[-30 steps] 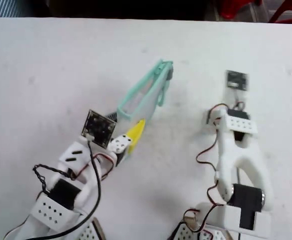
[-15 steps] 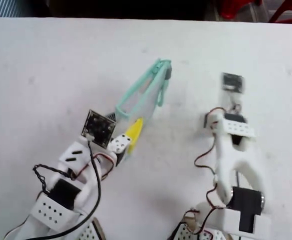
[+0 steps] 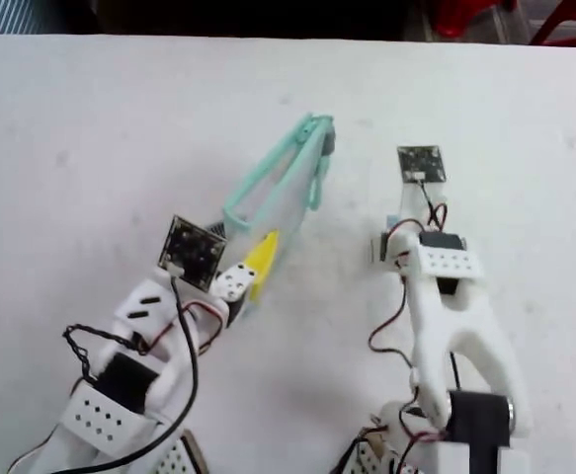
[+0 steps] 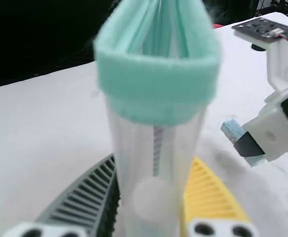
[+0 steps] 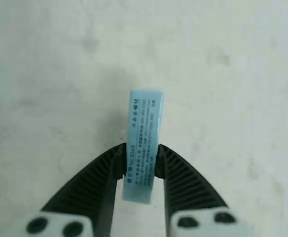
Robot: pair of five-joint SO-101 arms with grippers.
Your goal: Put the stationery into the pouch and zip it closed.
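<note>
1. Our left hand (image 4: 154,165) is clamped on the near end of the pouch (image 4: 156,74), with the grey finger on one side and the yellow finger on the other.
2. The pouch is clear plastic with a mint-green rim. It stretches away from that hand on a slant across the white table (image 3: 120,118), and the rim is spread in a loop.
3. Our right hand (image 5: 140,150) pinches a pale blue eraser (image 5: 144,116) between its black fingers. The eraser pokes out past the fingertips.
4. From above, we see the right hand and the eraser beside the pouch, apart from it, with the eraser outside the pouch.
</note>
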